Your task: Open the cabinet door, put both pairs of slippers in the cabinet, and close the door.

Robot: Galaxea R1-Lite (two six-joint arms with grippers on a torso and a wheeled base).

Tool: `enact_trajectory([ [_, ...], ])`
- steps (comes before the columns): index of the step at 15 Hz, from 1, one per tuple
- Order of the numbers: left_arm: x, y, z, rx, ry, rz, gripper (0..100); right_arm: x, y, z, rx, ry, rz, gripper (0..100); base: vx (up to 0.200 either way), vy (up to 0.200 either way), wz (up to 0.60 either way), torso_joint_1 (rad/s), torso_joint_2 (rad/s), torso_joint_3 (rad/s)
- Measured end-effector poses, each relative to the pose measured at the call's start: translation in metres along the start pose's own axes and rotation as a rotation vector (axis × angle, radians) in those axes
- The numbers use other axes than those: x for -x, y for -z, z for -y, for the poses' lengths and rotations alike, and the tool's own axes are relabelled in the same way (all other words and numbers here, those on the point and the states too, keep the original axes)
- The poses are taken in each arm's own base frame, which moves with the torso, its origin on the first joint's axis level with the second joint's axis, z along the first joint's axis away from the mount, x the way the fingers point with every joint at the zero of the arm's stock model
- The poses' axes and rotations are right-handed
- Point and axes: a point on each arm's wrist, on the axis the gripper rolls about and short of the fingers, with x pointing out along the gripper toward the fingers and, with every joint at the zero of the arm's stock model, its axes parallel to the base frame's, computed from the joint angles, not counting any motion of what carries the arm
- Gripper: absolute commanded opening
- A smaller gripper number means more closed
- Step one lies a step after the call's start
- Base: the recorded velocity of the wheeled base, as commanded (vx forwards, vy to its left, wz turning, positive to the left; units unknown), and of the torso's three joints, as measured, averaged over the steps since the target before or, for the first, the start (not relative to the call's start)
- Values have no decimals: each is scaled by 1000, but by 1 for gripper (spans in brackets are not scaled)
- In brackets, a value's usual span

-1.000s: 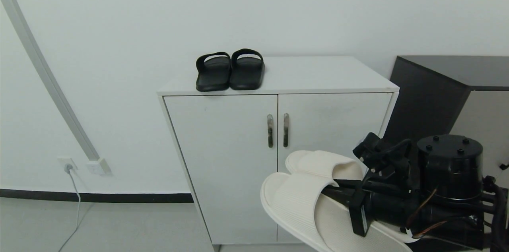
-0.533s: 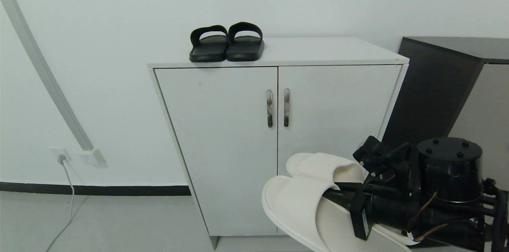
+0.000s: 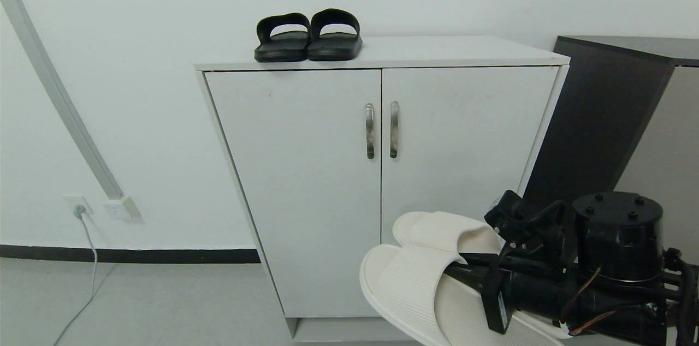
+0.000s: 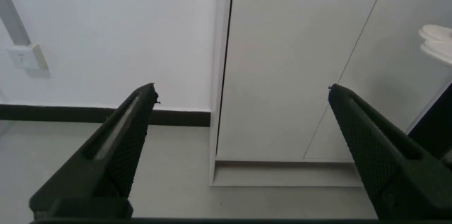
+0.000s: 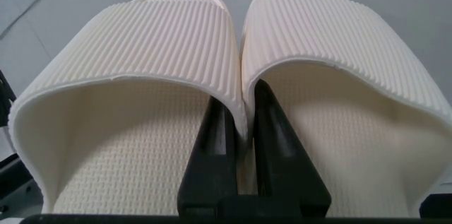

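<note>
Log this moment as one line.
cabinet doors shut | black slippers on cabinet top | right gripper shut on white slippers | left gripper open, empty

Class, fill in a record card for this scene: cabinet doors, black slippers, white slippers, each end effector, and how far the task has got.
cabinet doors: both shut, handles side by side at the middle
black slippers: pair side by side on the cabinet top, toward its left end
white slippers: held together, low in front of the right door
right end effector: shut on the white slippers, one finger inside each, pinching their adjoining walls
left end effector: open, empty, facing the cabinet's lower left part
task state: door not yet opened, both pairs outside
</note>
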Motion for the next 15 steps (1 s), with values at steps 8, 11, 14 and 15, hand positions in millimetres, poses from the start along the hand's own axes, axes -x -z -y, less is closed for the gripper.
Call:
enact_trajectory([
  [8,3,-51,5,72,43,61,100,0,2,-1,1,-7,-6,0,0,0,0,-5,54,49],
  [11,-13,-71,10,86,150,-24,100,0,3,-3,3,-11,-6,0,0,0,0,0,0,0],
  [14,-38,-84,13,94,237,-86,100,0,4,-3,4,-12,-7,0,0,0,0,0,0,0],
  [15,-48,-88,14,95,251,-92,100,0,4,-3,4,-13,-8,0,0,0,0,0,0,0],
])
